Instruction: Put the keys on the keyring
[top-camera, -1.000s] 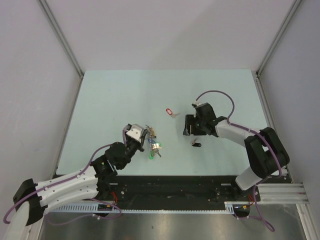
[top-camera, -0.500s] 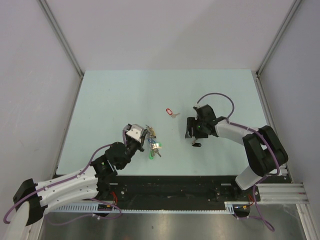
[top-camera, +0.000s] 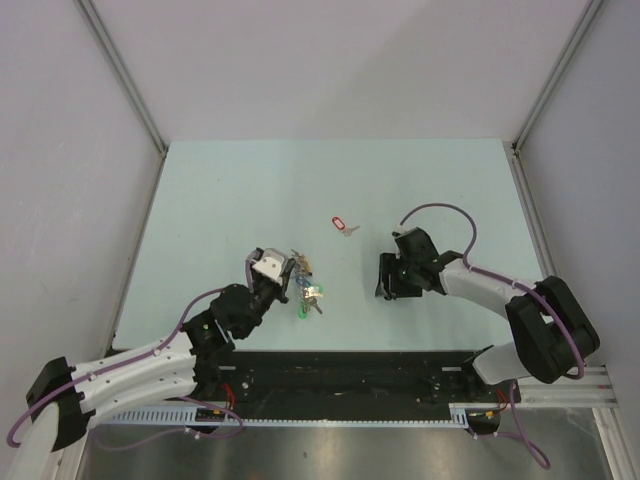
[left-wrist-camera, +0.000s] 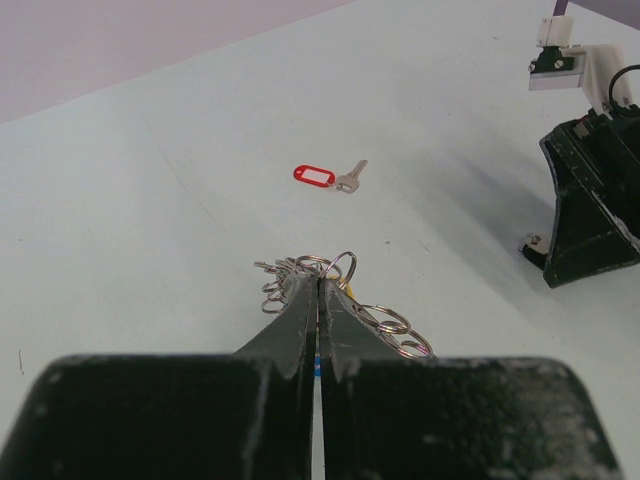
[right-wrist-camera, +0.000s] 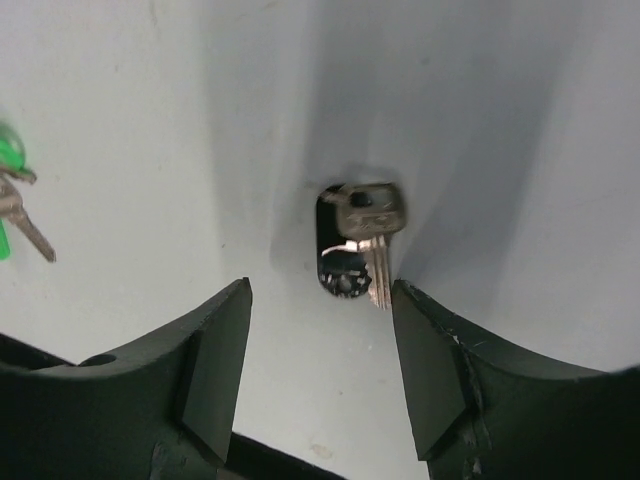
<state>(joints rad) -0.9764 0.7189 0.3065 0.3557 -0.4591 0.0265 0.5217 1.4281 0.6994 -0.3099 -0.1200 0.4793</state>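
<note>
The keyring (top-camera: 303, 268) is a bunch of thin, shiny wire loops with small silver keys and a translucent green plastic tag (top-camera: 303, 312). It lies left of the middle of the worktop (top-camera: 220, 200), towards the near edge. The left gripper (left-wrist-camera: 318, 285) has its flat dark fingers pressed together on the loops, which fan out from its tip.

A key with a glossy red oblong tag (left-wrist-camera: 325, 177) lies flat near the worktop's centre, well apart from both grippers. A silver key on a black tag (right-wrist-camera: 365, 235) lies right of the middle. The right gripper (right-wrist-camera: 320, 300) stands over it with its jaws apart, one matte black finger (right-wrist-camera: 215, 350) on either side, touching neither. The worktop is pale mint and matte.
</note>
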